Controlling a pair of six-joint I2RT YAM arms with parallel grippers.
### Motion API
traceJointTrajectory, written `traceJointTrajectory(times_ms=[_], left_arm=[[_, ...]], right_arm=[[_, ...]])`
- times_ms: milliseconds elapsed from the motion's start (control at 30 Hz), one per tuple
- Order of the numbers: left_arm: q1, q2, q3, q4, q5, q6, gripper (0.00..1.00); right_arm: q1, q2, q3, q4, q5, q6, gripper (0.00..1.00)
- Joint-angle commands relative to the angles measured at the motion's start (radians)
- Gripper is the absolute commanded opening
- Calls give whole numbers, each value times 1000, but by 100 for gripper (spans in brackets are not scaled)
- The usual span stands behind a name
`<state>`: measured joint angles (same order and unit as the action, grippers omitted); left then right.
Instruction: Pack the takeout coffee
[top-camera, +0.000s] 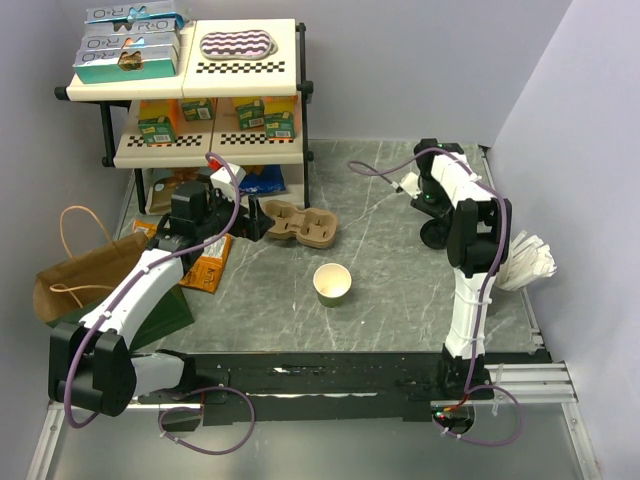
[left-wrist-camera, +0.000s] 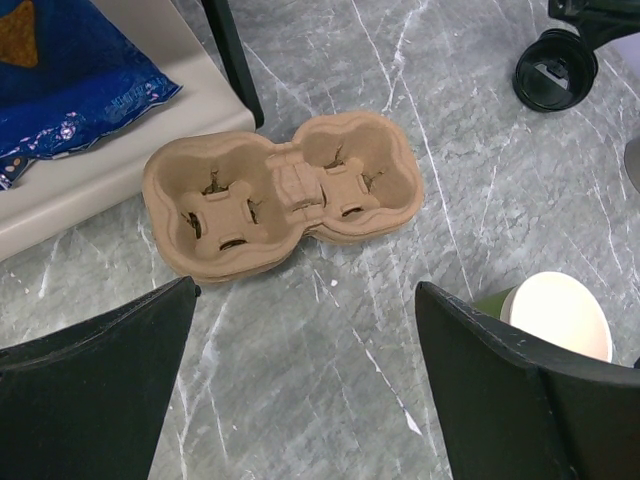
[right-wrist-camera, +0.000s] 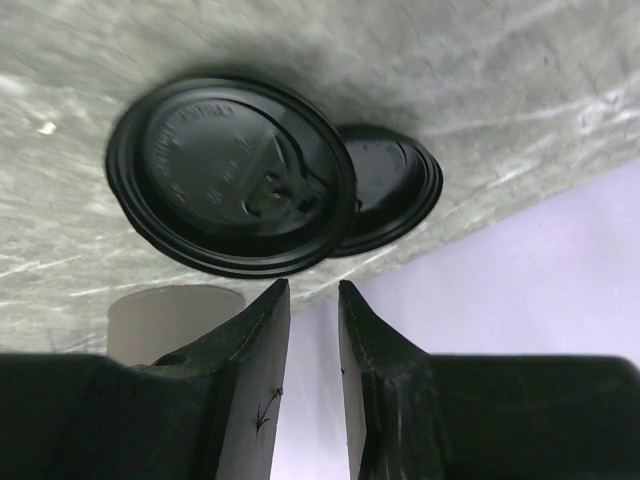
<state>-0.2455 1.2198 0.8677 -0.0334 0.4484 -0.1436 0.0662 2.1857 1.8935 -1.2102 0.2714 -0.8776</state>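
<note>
Left gripper (left-wrist-camera: 305, 300): I held it wide open and empty over the carrier (left-wrist-camera: 280, 190), ready for the cup (top-camera: 332, 283).
Right gripper (right-wrist-camera: 313, 290): narrowly parted, empty, faced the lids (right-wrist-camera: 230, 175).

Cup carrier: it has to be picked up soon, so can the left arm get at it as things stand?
Probably yes. The left arm has its jaws wide open facing the cup carrier, nothing lies between, and the green cup stands apart to one side.

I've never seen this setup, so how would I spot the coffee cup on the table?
Look at the grey marble table. Near its middle, just robot-side of the brown pulp carrier, stands the takeout coffee. It is a small upright cup, green outside, cream inside, lidless.
</note>
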Motion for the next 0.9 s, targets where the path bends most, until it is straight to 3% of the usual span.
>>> traceJointTrajectory(times_ms=[0,200,400,567,700,767,867], left_arm=[[-3,-9,-4,26,21,-10,97],[-3,-13,-10,27,21,-17,97],[-3,-28,-22,64,16,-22,97],[-3,-17,-30,76,39,-54,97],[-5,9,-4,81,42,-62,97],[-5,15,4,79,38,-59,97],[-6,20,24,50,35,-48,97]], right_arm=[[-16,5,61,-83,15,45,34],[-14,-32,62,-97,-18,57,34],[3,-63,248,-175,-164,178,34],[174,-109,234,-100,-256,362,40],[322,-52,265,-17,-200,454,45],[360,46,360,17,-154,485,52],[396,179,470,127,-45,516,54]])
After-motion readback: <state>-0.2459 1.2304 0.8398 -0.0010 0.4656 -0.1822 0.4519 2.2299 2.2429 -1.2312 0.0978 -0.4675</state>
